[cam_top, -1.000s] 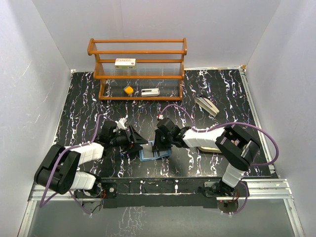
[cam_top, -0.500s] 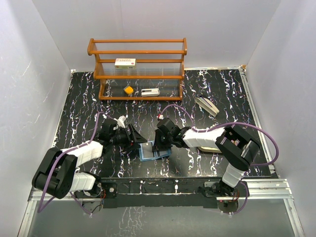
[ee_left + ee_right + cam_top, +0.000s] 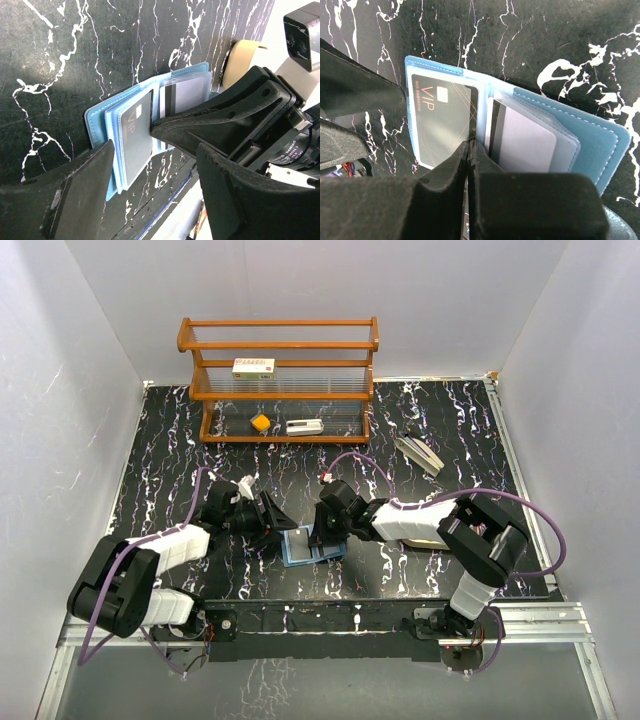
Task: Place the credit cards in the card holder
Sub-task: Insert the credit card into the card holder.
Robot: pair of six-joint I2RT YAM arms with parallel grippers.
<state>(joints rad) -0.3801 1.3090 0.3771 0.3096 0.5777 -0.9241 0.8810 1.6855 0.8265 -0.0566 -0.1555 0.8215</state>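
Card holder [image 3: 312, 546] lies open flat on the table [image 3: 160, 460], near the front edge, between your two arms.

Left end effector [image 3: 283, 526]: jaws partly open with a clear gap and nothing clamped. In the left wrist view its fingers [image 3: 80, 192] sit on either side of the holder's near edge. I can't tell whether the left one touches the blue cover.

Right end effector [image 3: 318, 537]: jaws fully closed, nothing visible between them. In the right wrist view the tips [image 3: 471, 146] are down at the holder's centre fold, right at the edge of the black VIP card [image 3: 445, 125].

Cards you can see:
- The black VIP card is in the clear sleeve on one half.
- The pale grey card [image 3: 526, 146] is sleeved on the other half, with a dark stripe near its edge.

A tan tray [image 3: 244, 50] sits beside the holder, mostly hidden under the right arm. The wooden rack [image 3: 280, 390] at the back carries a white box [image 3: 253, 367] and is well apart from the work.
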